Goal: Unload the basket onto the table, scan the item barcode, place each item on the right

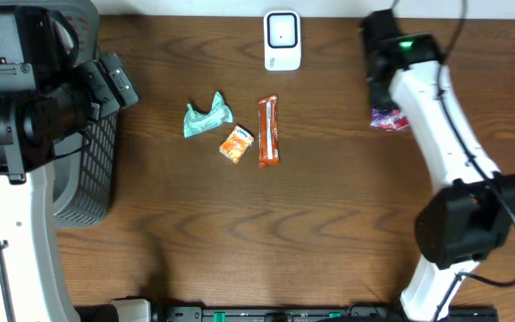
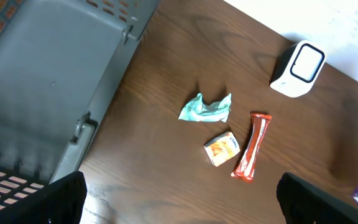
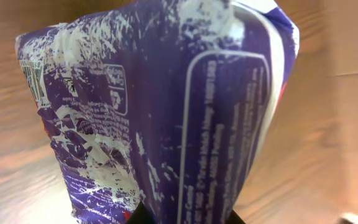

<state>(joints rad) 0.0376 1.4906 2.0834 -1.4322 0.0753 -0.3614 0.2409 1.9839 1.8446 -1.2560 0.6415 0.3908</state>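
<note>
A purple packet (image 3: 166,112) with worn white print fills the right wrist view, and a barcode (image 3: 35,81) shows on its left edge. My right gripper (image 3: 185,218) is shut on the packet's lower end. From overhead the same purple packet (image 1: 389,118) peeks out beside the right arm (image 1: 436,116) at the table's right. The white scanner (image 1: 282,40) stands at the back centre, also seen as the scanner (image 2: 298,67) in the left wrist view. My left gripper (image 2: 179,205) hangs open over bare table, holding nothing.
A teal wrapper (image 1: 206,117), a small orange packet (image 1: 236,143) and a red bar (image 1: 268,132) lie mid-table. A grey basket (image 1: 92,170) stands at the left edge under the left arm.
</note>
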